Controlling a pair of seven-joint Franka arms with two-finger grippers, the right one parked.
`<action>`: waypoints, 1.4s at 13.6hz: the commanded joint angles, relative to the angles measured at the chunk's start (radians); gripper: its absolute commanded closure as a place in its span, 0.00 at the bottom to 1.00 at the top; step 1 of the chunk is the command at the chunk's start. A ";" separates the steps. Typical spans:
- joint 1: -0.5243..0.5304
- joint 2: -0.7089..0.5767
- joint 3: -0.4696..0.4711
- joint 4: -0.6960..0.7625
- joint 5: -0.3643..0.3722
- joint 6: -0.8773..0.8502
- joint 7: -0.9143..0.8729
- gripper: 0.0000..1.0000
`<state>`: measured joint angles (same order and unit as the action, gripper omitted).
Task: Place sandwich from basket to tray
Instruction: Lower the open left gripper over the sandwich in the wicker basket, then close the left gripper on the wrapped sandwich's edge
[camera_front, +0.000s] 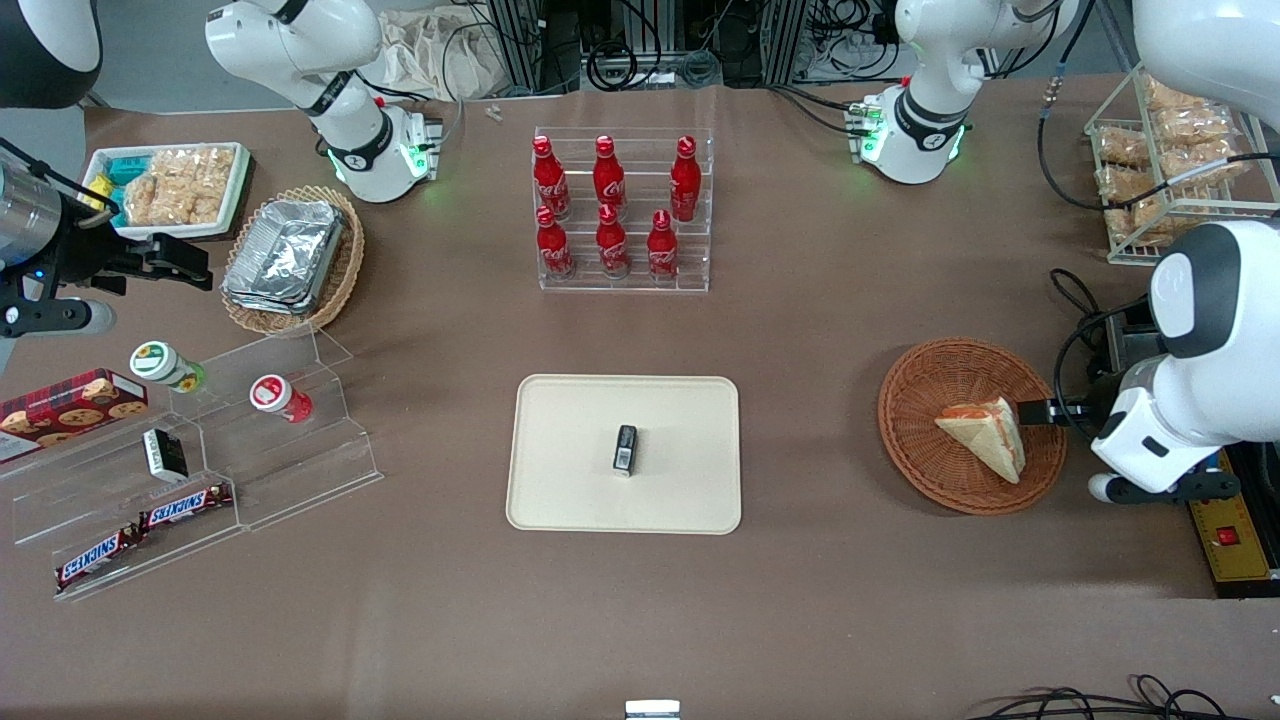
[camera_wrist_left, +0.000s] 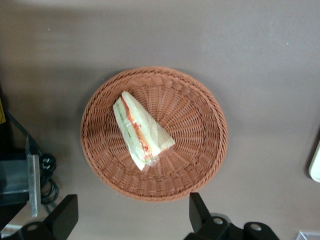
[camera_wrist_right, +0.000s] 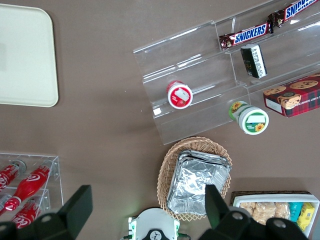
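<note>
The sandwich (camera_front: 985, 435) (camera_wrist_left: 142, 131), a pale bread wedge with red and green filling at its cut edge, lies in the round reddish-brown wicker basket (camera_front: 930, 400) (camera_wrist_left: 195, 115) toward the working arm's end of the table. My gripper (camera_front: 1040, 410) (camera_wrist_left: 132, 217) hovers above the basket's rim, open wide with nothing between its fingers (camera_wrist_left: 200, 212). It is apart from the sandwich. The cream tray (camera_front: 560, 480) (camera_wrist_left: 315, 162) lies mid-table, beside the basket, with a small black object (camera_front: 625, 449) on it.
An acrylic rack of red cola bottles (camera_front: 620, 210) stands farther from the front camera than the tray. A wire rack of snacks (camera_front: 1170, 150) and cables (camera_front: 1085, 340) sit near the working arm. A foil-container basket (camera_front: 290, 255) and stepped acrylic shelf (camera_front: 200, 440) lie toward the parked arm's end.
</note>
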<state>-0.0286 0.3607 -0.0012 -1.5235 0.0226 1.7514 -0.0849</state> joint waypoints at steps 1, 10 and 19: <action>0.012 -0.138 -0.003 -0.266 0.003 0.170 -0.009 0.01; 0.050 -0.120 -0.002 -0.446 -0.020 0.401 -0.194 0.01; 0.065 -0.051 -0.002 -0.503 -0.038 0.603 -0.599 0.01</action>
<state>0.0227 0.3062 0.0050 -2.0009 -0.0043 2.3144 -0.6438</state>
